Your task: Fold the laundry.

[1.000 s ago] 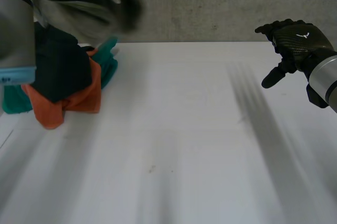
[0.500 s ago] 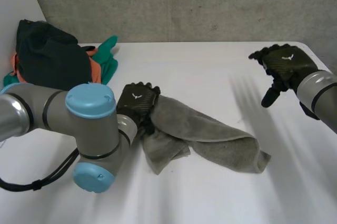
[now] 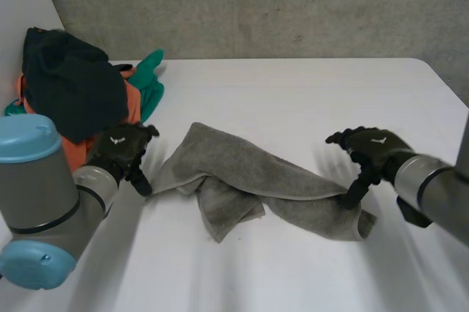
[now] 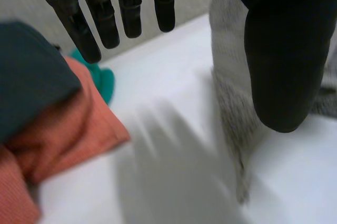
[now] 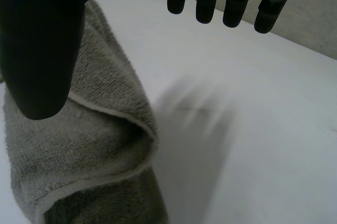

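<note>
Head view: grey towel [image 3: 256,187] lies crumpled and partly doubled over on the table [image 3: 293,99], between the two hands. Left hand [image 3: 121,149] sits low at the towel's left end, just beside its edge, with the left arm [image 3: 37,202] on the camera side of it. Left wrist view: fingers [image 4: 105,21] straight and spread, thumb set apart from them over the towel's edge, nothing held. Right hand [image 3: 370,152] is at the towel's opposite end, above the folded corner. Right wrist view: fingers [image 5: 205,3] straight and apart, thumb well off them above the towel's doubled hem, nothing gripped. Contact between either thumb and the towel cannot be told. Laundry pile [image 3: 73,92], a dark cloth over orange and teal pieces, sits beyond the towel's left end, apart from it
</note>
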`<state>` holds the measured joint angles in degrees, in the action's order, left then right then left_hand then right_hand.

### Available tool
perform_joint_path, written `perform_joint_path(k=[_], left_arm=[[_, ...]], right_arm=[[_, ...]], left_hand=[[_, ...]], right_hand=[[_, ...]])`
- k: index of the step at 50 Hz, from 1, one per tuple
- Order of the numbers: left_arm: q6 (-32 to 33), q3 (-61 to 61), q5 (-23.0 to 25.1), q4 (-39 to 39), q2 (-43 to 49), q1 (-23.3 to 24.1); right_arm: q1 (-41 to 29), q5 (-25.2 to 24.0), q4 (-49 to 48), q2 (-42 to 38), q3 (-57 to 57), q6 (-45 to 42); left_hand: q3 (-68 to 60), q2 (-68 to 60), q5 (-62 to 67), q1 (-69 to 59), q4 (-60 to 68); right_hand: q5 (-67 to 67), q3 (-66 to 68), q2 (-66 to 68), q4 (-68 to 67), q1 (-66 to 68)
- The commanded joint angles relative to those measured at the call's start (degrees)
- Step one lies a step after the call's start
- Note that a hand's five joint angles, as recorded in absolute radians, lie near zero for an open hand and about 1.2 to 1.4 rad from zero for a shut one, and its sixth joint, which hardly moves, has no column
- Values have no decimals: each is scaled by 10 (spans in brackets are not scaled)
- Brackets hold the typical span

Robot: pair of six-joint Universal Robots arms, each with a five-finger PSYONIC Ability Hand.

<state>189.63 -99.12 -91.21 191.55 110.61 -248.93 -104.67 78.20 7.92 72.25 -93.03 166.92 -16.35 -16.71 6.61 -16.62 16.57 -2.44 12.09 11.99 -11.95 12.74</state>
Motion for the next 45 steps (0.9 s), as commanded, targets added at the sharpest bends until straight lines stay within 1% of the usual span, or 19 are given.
perform_joint_path(k=[1,5,6,7,8,9,10,11,12,17,18,19,22,23,26,30,34,39,45], left_arm=[[-20,39,14,-7,78,-1],[-30,58,15,-8,98,0],[-31,66,15,-8,107,-1],[-31,68,15,-7,110,0],[-31,79,16,-7,120,0],[-32,88,16,-7,126,0],[-31,106,16,-7,133,-1],[-30,113,15,-6,135,-1],[-26,135,9,-2,139,0],[-22,254,-7,23,143,-2],[-21,278,-11,34,140,-2],[-16,326,-12,66,136,-3],[-3,385,-15,126,132,-4],[10,416,-17,175,129,-7],[36,465,-20,261,110,-17],[40,502,-27,291,104,-18],[40,496,-28,285,98,-16],[43,395,-22,282,94,-12],[45,262,-19,269,67,-9]], right_arm=[[-31,8,-105,-52,-33,-5],[-39,10,-120,-91,-27,-6],[-40,10,-120,-99,-24,-7],[-44,10,-121,-114,-16,-10],[-45,10,-122,-119,-11,-12],[-45,11,-124,-129,-3,-18],[-45,11,-126,-131,-1,-19],[-45,14,-132,-139,9,-26],[-45,17,-138,-142,19,-31],[-40,38,-198,-136,90,-75],[-40,44,-227,-132,134,-97],[-40,46,-231,-130,144,-101],[-40,61,-265,-113,222,-121],[-40,65,-271,-107,241,-123],[-40,74,-291,-90,310,-127],[-39,71,-306,-74,379,-123],[-38,68,-291,-72,397,-127],[-38,44,-231,-79,387,-128],[-38,16,-122,-102,329,-129]], left_hand=[[-66,-63,64,-64,64],[-105,-101,102,-102,103],[-180,-177,177,-177,178],[-219,-216,217,-216,217],[-359,-356,357,-357,357],[-471,-467,468,-468,469],[-635,-631,632,-632,633],[-636,-633,634,-634,634],[-636,-633,634,-634,634],[-636,-633,634,-634,634],[-636,-633,634,-634,634],[-636,-633,634,-634,634],[-636,-633,634,-634,634],[-636,-633,634,-634,634],[-636,-633,634,-634,634],[-636,-633,634,-634,634],[-636,-633,634,-634,634],[-636,-633,634,-634,634],[-636,-633,634,-634,634]], right_hand=[[19,-15,-14,14,-22],[-5,8,9,-10,2],[-18,22,23,-23,15],[-77,80,81,-82,74],[-119,122,123,-124,116],[-258,261,262,-263,255],[-302,306,307,-307,299],[-539,543,544,-544,536],[-674,678,679,-679,671],[-676,679,680,-680,673],[-676,679,680,-680,673],[-676,679,680,-680,673],[-676,679,680,-680,673],[-676,679,680,-680,673],[-676,679,680,-680,673],[-676,679,680,-680,673],[-676,679,680,-680,673],[-676,679,680,-680,673],[-676,679,680,-680,673]])
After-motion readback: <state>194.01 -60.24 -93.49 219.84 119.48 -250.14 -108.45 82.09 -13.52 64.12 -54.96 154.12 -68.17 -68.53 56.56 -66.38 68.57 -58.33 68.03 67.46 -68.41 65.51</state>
